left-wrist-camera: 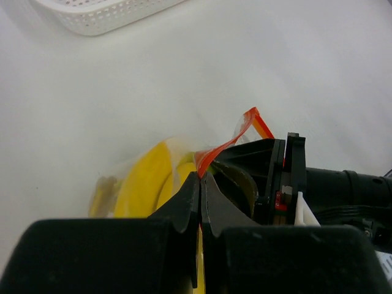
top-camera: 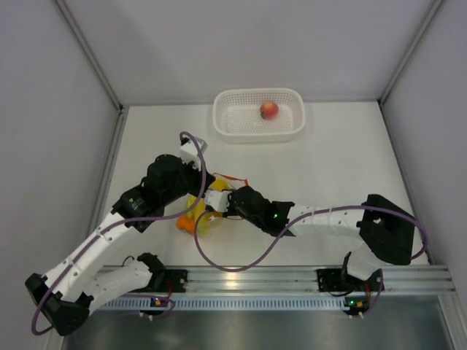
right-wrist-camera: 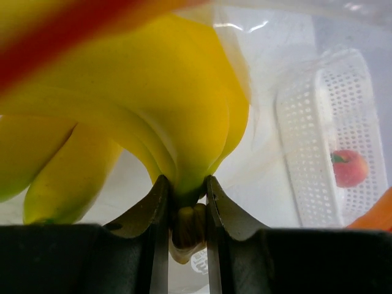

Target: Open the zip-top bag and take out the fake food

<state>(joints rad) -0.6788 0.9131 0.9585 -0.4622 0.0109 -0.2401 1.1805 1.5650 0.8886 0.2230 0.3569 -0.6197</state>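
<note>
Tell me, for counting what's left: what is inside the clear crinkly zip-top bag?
A yellow plastic banana bunch, its stem pinched by the right gripper; an orange piece of fake food shows beside it.

Yellow banana bunch [right-wrist-camera: 165, 104]; orange-red zip strip [left-wrist-camera: 223, 147]; white perforated basket [top-camera: 257, 135]; pink-red peach [top-camera: 269, 110].

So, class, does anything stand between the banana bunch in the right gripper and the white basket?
Only the zip-top bag: its film surrounds the banana bunch the right gripper grips, the left gripper pinching its strip. Past it, the table shows nothing before the basket.
</note>
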